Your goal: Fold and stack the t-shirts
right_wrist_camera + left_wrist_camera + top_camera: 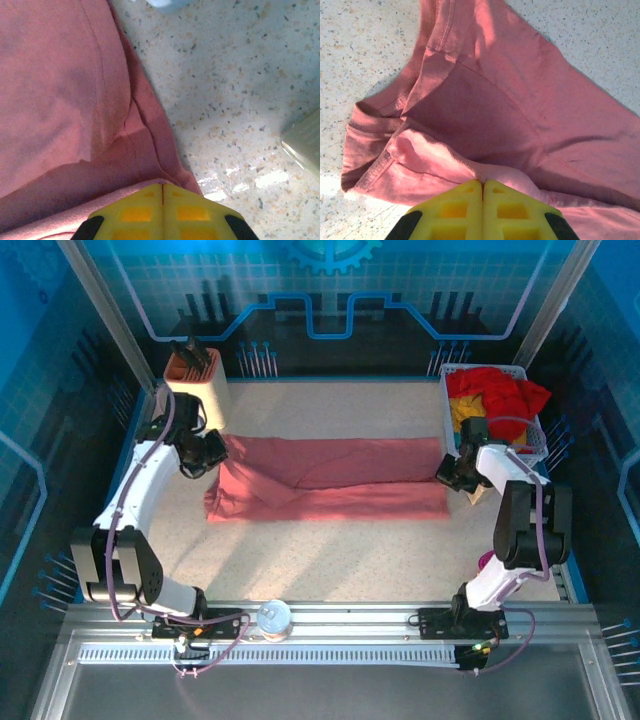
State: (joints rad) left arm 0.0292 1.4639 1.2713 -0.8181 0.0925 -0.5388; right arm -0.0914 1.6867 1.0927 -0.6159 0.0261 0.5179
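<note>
Your left pincer (482, 182) clenched on bunched cloth near the collar of the salmon-pink t-shirt (330, 480), your right pincer (162, 186) clenched on its opposite edge, the shirt stretched across the desk (350, 550) between them, red t-shirt (497, 395) and yellow t-shirt (462, 418) heaped in the white mesh basket (537, 445) beside the right pincer.

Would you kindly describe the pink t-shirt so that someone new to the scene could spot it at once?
Look at the speckled table. Across its middle lies the salmon-pink t-shirt, folded into a long band running left to right. Unlike the red shirt and the yellow shirt heaped in the white basket, it lies spread out on the table.
</note>
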